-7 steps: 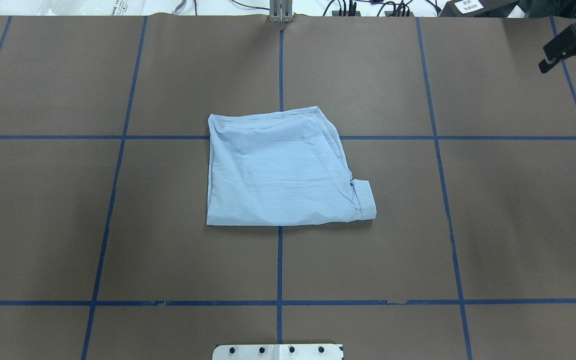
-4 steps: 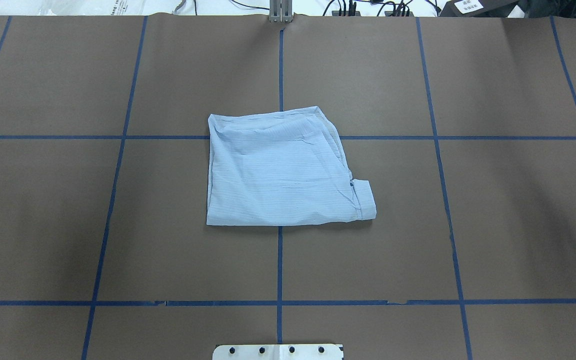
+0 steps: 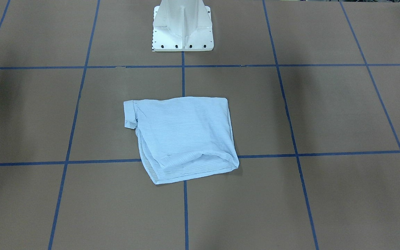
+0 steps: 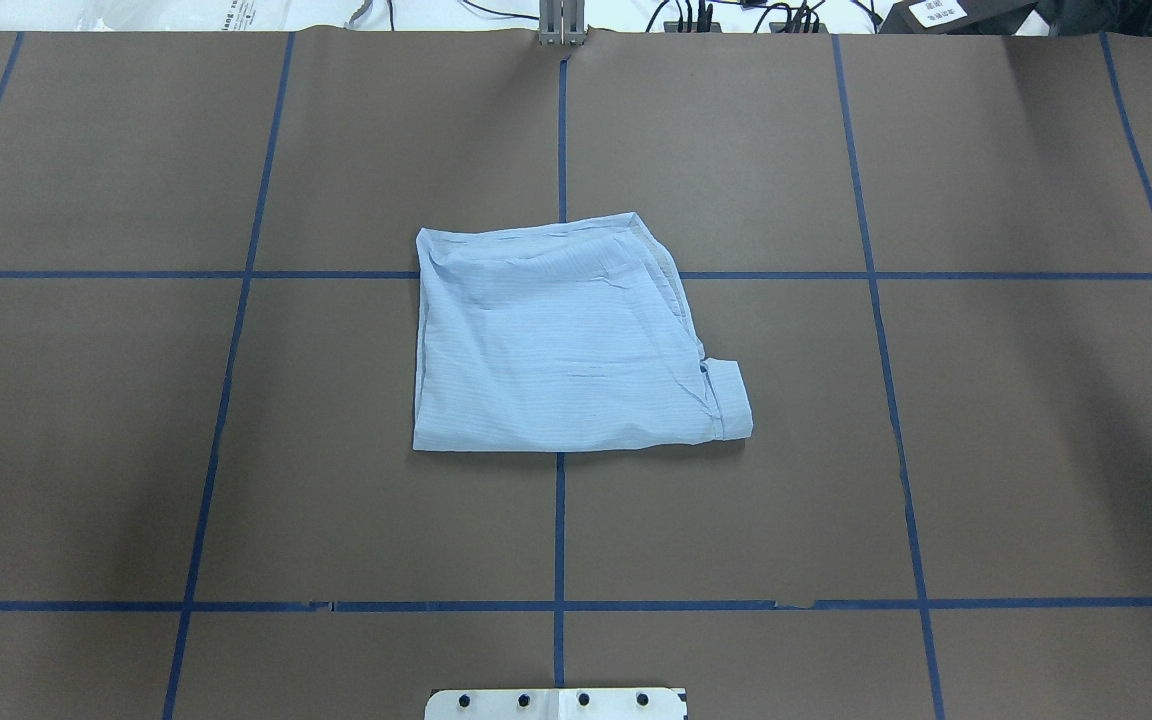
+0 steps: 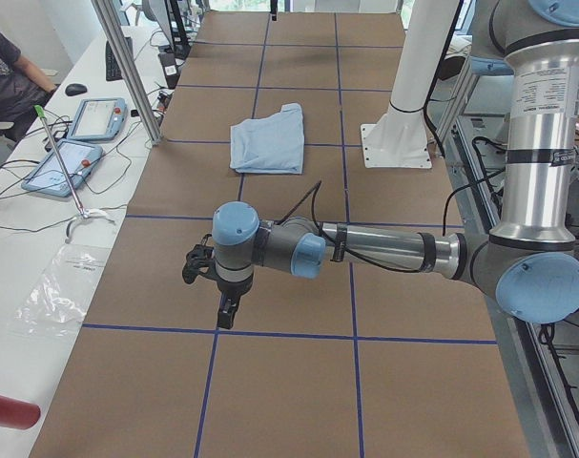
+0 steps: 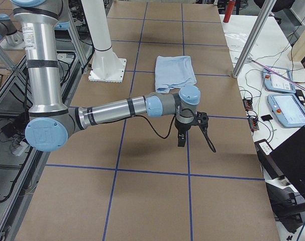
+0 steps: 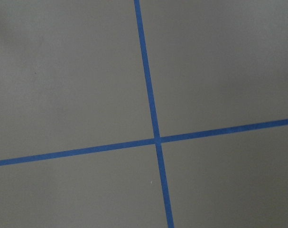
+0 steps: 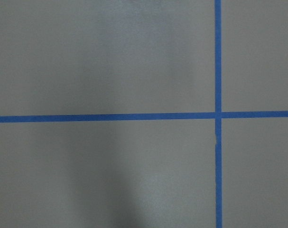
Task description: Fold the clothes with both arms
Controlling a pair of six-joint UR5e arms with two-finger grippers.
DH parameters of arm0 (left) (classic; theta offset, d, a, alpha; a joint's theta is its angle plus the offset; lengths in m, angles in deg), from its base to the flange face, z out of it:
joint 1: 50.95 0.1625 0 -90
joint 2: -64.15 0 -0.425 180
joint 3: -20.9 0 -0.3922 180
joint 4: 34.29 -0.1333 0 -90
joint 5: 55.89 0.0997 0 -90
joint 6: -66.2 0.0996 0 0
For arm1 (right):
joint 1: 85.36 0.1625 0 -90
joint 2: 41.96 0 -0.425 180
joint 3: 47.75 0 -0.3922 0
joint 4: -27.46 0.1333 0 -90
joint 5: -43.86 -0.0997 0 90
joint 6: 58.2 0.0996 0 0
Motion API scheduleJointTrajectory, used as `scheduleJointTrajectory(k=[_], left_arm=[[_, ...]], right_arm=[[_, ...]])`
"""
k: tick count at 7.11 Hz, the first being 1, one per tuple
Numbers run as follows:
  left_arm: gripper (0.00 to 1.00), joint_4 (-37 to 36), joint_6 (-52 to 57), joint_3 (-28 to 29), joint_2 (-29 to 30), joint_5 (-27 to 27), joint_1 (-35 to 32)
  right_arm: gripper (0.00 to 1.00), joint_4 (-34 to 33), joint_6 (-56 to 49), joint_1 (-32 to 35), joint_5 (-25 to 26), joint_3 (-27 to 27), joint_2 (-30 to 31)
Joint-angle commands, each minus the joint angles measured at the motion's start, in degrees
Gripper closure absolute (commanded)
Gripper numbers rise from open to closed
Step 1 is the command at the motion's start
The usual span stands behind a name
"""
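The clothes, one pale-blue striped shirt (image 4: 556,340), lie folded into a rough square on the brown table, with a cuff sticking out at one corner (image 4: 731,400). The shirt also shows in the front view (image 3: 186,135) and in both side views (image 5: 268,143) (image 6: 175,70). Neither arm touches it. My left gripper (image 5: 225,307) hangs over bare table far off to the shirt's side, pointing down. My right gripper (image 6: 181,139) hangs likewise on the other side. From these side views I cannot tell whether either is open or shut. Both wrist views hold only table and tape.
Blue tape lines (image 4: 559,520) grid the brown table. The white pedestal base (image 3: 182,31) stands at the robot's edge. A side bench carries tablets (image 5: 89,119) and cables, with a person (image 5: 3,67) seated there. A red bottle (image 5: 8,410) lies at that bench's near end.
In the overhead view my right gripper slid from the upper right corner down along the right edge and almost out of frame. The shirt has not moved.
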Motion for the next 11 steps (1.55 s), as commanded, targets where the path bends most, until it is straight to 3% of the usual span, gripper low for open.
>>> scheduleJointTrajectory(k=[1,3,11], left_arm=[[0.0,-7.0,4.8,0.0,1.0,0.0,-1.2],[0.0,-8.9,5.5,1.3,1.0,-0.8,-1.2],[0.0,-8.4,5.5,1.5,1.4,-1.8,-1.2]], right_arm=[[0.0,-4.2,-3.3,3.2,-3.3,-0.7,0.5],[0.0,-6.9,-10.5,6.4,-3.4,-0.8,2.7],[0.0,-3.2,-11.0,10.3,-3.0,-1.2,8.7]])
